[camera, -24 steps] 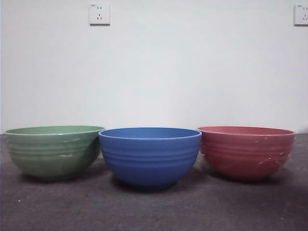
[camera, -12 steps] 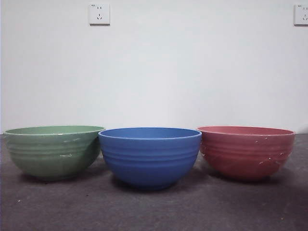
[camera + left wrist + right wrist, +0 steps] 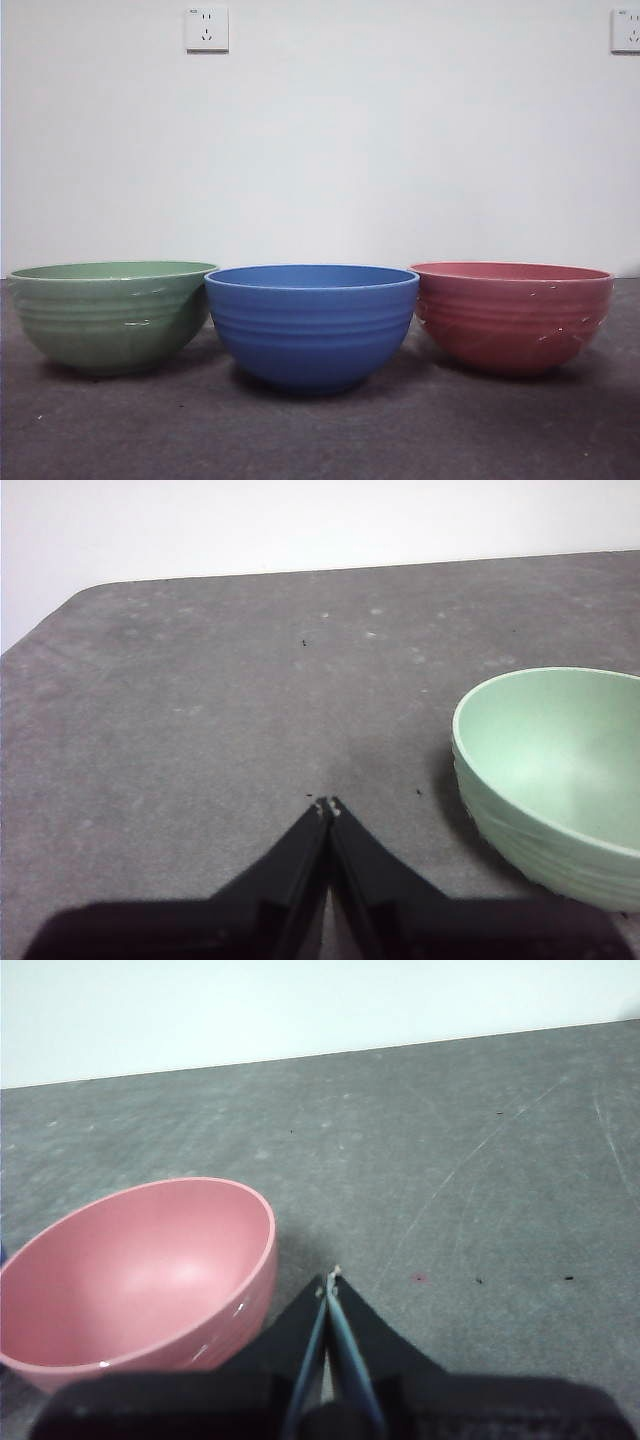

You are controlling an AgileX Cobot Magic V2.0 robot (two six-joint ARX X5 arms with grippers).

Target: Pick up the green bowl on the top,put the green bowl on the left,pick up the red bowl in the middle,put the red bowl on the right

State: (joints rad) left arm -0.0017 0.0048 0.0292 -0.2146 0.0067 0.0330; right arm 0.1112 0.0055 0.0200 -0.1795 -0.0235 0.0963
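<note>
Three bowls sit apart: green bowl (image 3: 110,315) frame-left, red bowl (image 3: 513,315) frame-right. My left claw (image 3: 329,806) and right claw (image 3: 331,1280) are pressed together, empty; best I stay clear.

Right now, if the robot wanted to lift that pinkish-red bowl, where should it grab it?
Probably the thin rim of the red bowl, from above: it stands upright and open, its ribbed sides are too wide. The right gripper, jaws shut, sits beside it.
</note>
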